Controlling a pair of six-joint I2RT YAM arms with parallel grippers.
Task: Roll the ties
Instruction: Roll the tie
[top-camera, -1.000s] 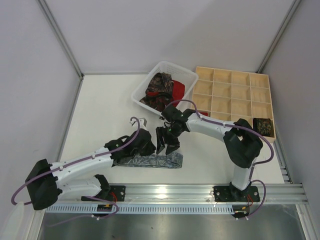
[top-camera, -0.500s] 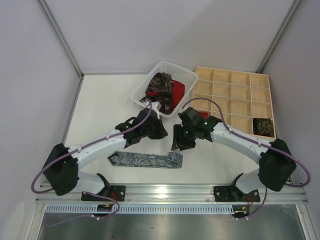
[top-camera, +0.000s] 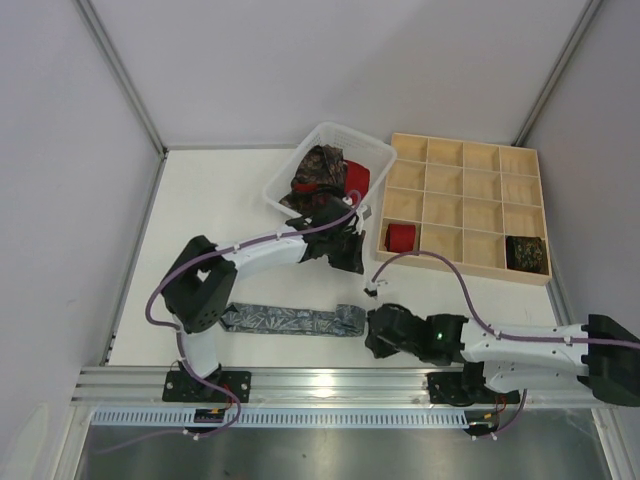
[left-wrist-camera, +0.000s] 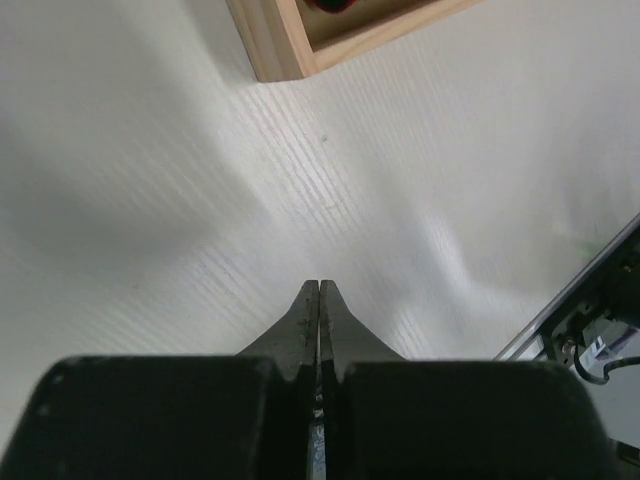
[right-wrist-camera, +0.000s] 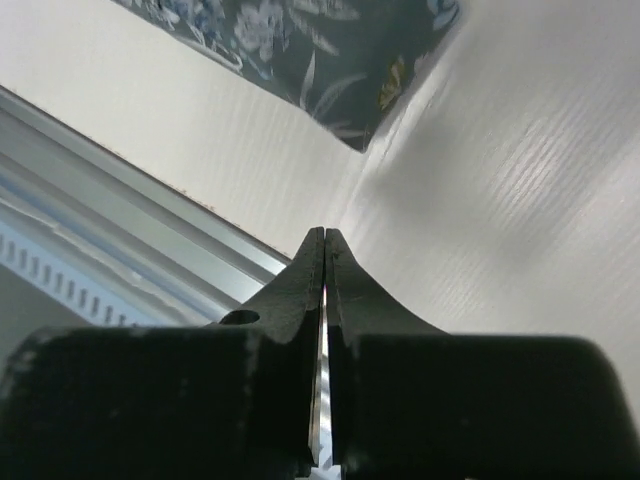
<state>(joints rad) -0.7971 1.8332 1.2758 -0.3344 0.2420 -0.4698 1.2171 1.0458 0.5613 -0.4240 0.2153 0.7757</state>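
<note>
In the top view, the wooden grid tray (top-camera: 445, 210) holds two finished rolls: a red roll (top-camera: 401, 237) in its near-left compartment and a dark paisley roll (top-camera: 526, 251) near-right. The grey tie (top-camera: 290, 320) lies flat and unrolled on the bench (top-camera: 220, 220), well left of the tray. More ties (top-camera: 318, 172) are heaped in the white basket (top-camera: 295, 157) just left of the tray.

In the left wrist view, the left end effector (left-wrist-camera: 318, 290) is pinched closed on nothing, just off the tray's corner.

In the right wrist view, the right end effector (right-wrist-camera: 325, 236) is closed and empty beside the grey tie's end, so most of the rolling is judged still to do.
</note>
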